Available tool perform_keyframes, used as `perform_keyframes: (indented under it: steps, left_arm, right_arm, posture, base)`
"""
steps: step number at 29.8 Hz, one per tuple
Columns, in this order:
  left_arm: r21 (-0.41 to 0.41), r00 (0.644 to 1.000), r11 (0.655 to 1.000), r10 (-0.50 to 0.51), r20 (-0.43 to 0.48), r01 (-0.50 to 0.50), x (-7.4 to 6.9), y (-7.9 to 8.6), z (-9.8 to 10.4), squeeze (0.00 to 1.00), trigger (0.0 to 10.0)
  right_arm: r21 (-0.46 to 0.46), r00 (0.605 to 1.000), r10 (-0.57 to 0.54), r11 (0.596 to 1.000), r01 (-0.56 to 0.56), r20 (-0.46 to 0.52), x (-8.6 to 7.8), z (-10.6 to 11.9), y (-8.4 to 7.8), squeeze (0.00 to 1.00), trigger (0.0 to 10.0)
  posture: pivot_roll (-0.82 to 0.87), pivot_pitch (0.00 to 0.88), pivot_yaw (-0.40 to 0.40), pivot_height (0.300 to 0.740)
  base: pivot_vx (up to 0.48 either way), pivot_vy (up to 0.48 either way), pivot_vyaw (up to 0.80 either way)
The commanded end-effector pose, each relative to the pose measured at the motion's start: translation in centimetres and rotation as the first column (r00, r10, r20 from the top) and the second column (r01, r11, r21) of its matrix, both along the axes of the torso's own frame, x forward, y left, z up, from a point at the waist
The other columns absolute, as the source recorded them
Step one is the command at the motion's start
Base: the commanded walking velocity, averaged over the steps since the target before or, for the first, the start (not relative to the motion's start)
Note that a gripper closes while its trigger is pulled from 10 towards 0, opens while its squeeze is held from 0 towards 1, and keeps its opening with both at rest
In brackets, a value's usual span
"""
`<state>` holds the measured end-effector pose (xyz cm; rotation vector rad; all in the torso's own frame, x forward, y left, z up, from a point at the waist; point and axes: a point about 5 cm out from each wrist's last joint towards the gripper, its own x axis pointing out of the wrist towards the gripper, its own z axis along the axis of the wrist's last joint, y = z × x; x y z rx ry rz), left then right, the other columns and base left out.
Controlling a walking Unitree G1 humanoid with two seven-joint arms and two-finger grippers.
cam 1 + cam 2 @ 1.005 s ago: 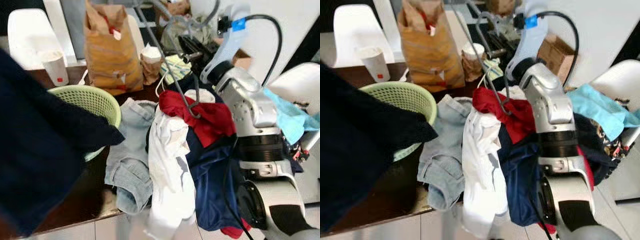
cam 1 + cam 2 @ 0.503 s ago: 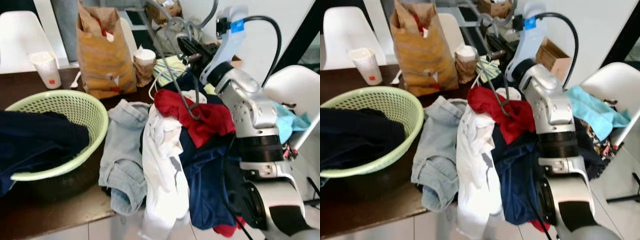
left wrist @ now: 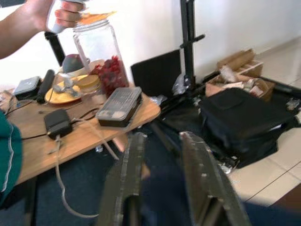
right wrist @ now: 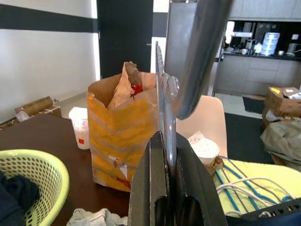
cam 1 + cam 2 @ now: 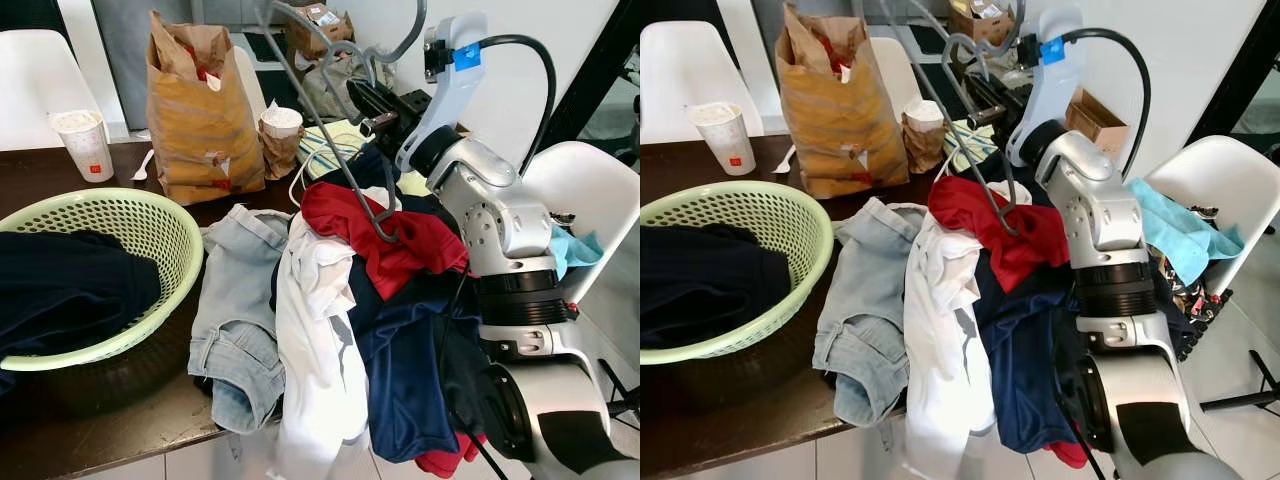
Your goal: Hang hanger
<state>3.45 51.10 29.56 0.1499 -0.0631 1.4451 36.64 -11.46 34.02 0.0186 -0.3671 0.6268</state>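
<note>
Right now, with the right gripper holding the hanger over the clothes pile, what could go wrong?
The hanger reaches down to the red garment; lifting could snag it and drag clothes off the table edge. The right gripper pinches only thin metal, so the hanger might swivel or slip. The paper bag stands close by and could be knocked.

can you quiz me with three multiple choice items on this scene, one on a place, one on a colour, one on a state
1. Where is the dark navy garment?
A in the green basket
B on the chair
C in the paper bag

2. What colour is the garment under the hanger's hook?
A yellow
B red
C green

3. The right gripper's fingers are
A wide open
B shut on the hanger
C holding a cup

Answers: 1 A, it lies inside the basket. 2 B, the red garment tops the pile. 3 B, the fingers clamp the grey hanger.
</note>
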Motion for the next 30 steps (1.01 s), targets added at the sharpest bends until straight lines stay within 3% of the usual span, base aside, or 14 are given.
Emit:
perform_keyframes:
  steps: [1,8,11,12,14,15,17,18,20,21,22,23,24,30]
  left_arm:
    - [0.033,0.999,0.999,-0.032,-0.006,0.032,0.8,-0.4,0.2,1.00,10.0]
    - [0.266,0.996,0.959,-0.089,-0.031,0.094,2.5,-2.5,4.8,1.00,10.0]
    - [0.437,0.912,0.801,-0.358,-0.199,0.409,8.3,-6.8,7.5,1.00,10.0]
    - [0.437,0.912,0.801,-0.358,-0.199,0.409,8.3,-6.8,7.5,1.00,10.0]
    - [0.360,0.670,0.565,-0.640,-0.376,0.742,13.8,-11.4,5.7,1.00,10.0]
    - [0.360,0.670,0.565,-0.640,-0.376,0.742,13.8,-11.4,5.7,1.00,10.0]
    - [0.244,0.477,0.410,-0.758,-0.445,0.879,16.4,-14.3,3.2,1.00,10.0]
    - [0.244,0.477,0.410,-0.758,-0.445,0.879,16.4,-14.3,3.2,1.00,10.0]
    - [0.136,0.318,0.287,-0.847,-0.425,0.948,17.8,-16.7,0.9,1.00,10.0]
    - [0.136,0.318,0.287,-0.847,-0.425,0.948,17.8,-16.7,0.9,1.00,10.0]
    - [0.086,0.255,0.242,-0.877,-0.407,0.967,18.4,-17.8,-0.2,0.58,10.0]
    - [0.086,0.255,0.242,-0.877,-0.407,0.967,18.4,-17.8,-0.2,0.58,10.0]
    - [0.040,0.209,0.212,-0.887,-0.413,0.976,18.8,-18.5,-1.1,0.00,10.0]
    - [-0.059,0.159,0.207,-0.879,-0.450,0.977,19.3,-19.2,-2.9,0.00,10.0]
  right_arm:
    - [-0.011,1.000,0.008,1.000,-0.008,0.002,-0.1,0.1,0.0,0.00,10.0]
    - [-0.020,1.000,0.015,1.000,-0.015,0.001,-0.1,0.0,0.1,0.00,10.0]
    - [-0.020,1.000,0.016,1.000,-0.016,-0.001,-0.1,-0.1,0.1,0.00,10.0]
    - [-0.020,1.000,0.016,1.000,-0.016,-0.001,-0.1,-0.1,0.1,0.00,10.0]
    - [-0.025,1.000,0.018,1.000,-0.018,-0.001,0.0,-0.1,0.2,0.00,10.0]
    - [-0.025,1.000,0.018,1.000,-0.018,-0.001,0.0,-0.1,0.2,0.00,10.0]
    - [-0.029,1.000,0.016,0.999,-0.016,-0.001,0.0,-0.1,0.2,0.00,10.0]
    - [-0.029,1.000,0.016,0.999,-0.016,-0.001,0.0,-0.1,0.2,0.00,10.0]
    - [-0.032,1.000,0.010,0.999,-0.010,-0.002,0.0,-0.1,0.1,0.00,10.0]
    - [-0.032,1.000,0.010,0.999,-0.010,-0.002,0.0,-0.1,0.1,0.00,10.0]
    - [-0.035,1.000,0.005,0.999,-0.005,-0.003,0.0,-0.1,0.0,0.00,10.0]
    - [-0.035,1.000,0.005,0.999,-0.005,-0.003,0.0,-0.1,0.0,0.00,10.0]
    - [-0.037,1.000,0.003,0.999,-0.003,-0.004,0.0,-0.1,0.0,0.00,10.0]
    - [-0.041,1.000,0.000,0.999,0.000,-0.004,0.0,-0.1,-0.1,0.00,10.0]
  posture:
    - [0.06,0.134,-0.051,0.740]
    - [0.06,0.134,-0.053,0.740]
    - [0.06,0.134,-0.056,0.740]
    - [0.06,0.134,-0.056,0.740]
    - [0.06,0.132,-0.056,0.740]
    - [0.06,0.132,-0.056,0.740]
    - [0.06,0.130,-0.054,0.740]
    - [0.06,0.130,-0.054,0.740]
    - [0.06,0.131,-0.054,0.740]
    - [0.06,0.131,-0.054,0.740]
    - [0.05,0.131,-0.053,0.740]
    - [0.05,0.131,-0.053,0.740]
    - [0.05,0.131,-0.053,0.740]
    - [0.05,0.131,-0.050,0.740]
  base:
    - [0.000,0.000,0.00]
    - [0.000,0.000,0.00]
    - [0.000,0.000,0.00]
    - [0.000,0.000,0.00]
    - [0.000,0.000,0.00]
    - [0.000,0.000,0.00]
    - [0.000,0.000,0.00]
    - [0.000,0.000,0.00]
    - [0.000,0.000,0.00]
    - [0.000,0.000,0.00]
    - [0.000,0.000,0.00]
    - [0.000,0.000,0.00]
    - [0.000,0.000,0.00]
    - [0.000,0.000,0.00]
